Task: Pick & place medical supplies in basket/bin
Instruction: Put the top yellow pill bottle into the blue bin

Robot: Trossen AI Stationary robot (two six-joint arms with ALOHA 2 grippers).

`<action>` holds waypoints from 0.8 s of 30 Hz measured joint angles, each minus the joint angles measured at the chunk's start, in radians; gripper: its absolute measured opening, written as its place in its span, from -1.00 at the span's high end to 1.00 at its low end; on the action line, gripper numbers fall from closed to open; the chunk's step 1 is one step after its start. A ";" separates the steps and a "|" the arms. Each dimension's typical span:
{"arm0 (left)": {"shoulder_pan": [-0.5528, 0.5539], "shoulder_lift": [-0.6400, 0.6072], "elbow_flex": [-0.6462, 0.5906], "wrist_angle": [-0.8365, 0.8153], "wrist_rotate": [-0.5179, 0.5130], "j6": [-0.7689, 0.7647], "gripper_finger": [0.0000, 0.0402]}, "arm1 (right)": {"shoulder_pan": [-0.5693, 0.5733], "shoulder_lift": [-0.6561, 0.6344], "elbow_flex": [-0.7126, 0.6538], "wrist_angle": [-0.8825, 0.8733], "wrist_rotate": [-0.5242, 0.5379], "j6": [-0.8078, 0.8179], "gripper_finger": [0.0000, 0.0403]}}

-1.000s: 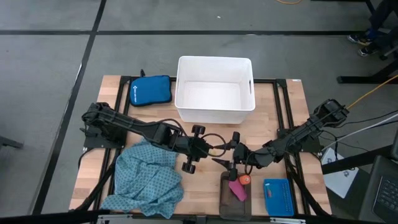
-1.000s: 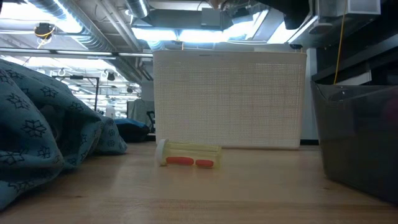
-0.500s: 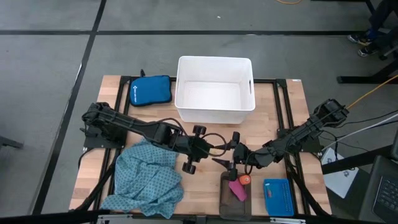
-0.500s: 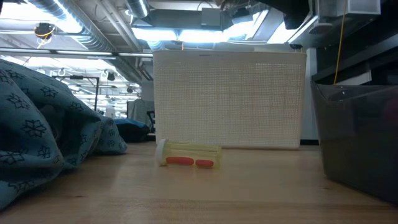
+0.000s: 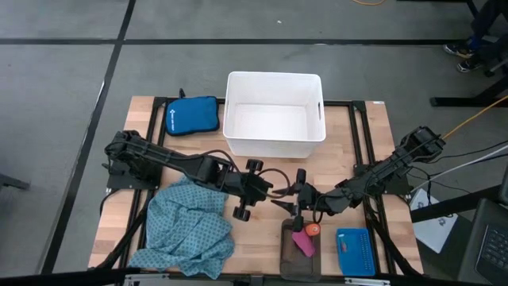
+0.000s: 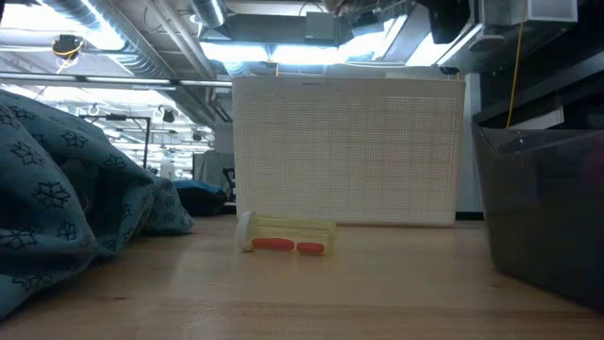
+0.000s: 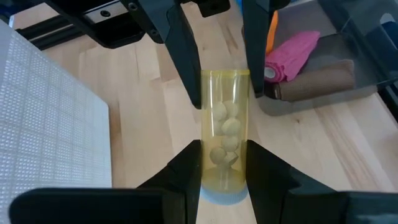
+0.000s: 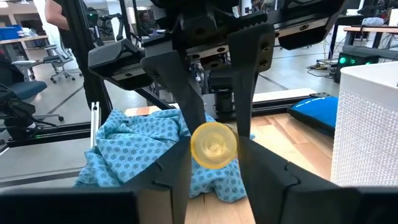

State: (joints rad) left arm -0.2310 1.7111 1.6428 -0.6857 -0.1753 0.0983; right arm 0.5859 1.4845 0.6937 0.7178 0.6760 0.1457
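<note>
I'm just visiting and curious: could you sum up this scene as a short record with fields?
Held item: yellow tube of small tan balls
Left tool: shut on the tube
Right tool: closing on the tube's other end
Bin: white tub, looks empty
Tray: holds a pink piece and an orange piece
Cloth: teal, crumpled, outside the tub

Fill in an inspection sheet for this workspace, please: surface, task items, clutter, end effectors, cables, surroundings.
Surface: wooden table.
Job's things: white tub looks empty; teal cloth on table; pink piece and orange piece in dark tray; blue basket; yellow vial of tan pieces; capsule vial lying on table.
Clutter: blue pouch.
End effectors: left end effector appears closed on the yellow vial, right end effector still closing on the opposite end.
Cables: black loop by left arm; yellow cable off-table.
Surroundings: grey floor; person behind.
</note>
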 joint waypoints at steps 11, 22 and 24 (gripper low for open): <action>-0.001 0.000 0.000 0.000 0.015 -0.001 0.50 | -0.002 0.000 0.000 0.000 -0.007 -0.004 0.44; -0.004 0.000 0.000 0.004 0.017 0.033 0.28 | -0.004 0.000 0.000 0.000 -0.006 -0.004 0.44; -0.004 0.000 0.000 0.002 0.018 0.044 0.20 | -0.003 0.000 0.000 0.000 -0.003 -0.004 0.44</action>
State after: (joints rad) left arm -0.2350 1.7111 1.6424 -0.6837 -0.1577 0.1422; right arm 0.5827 1.4841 0.6937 0.7181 0.6727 0.1414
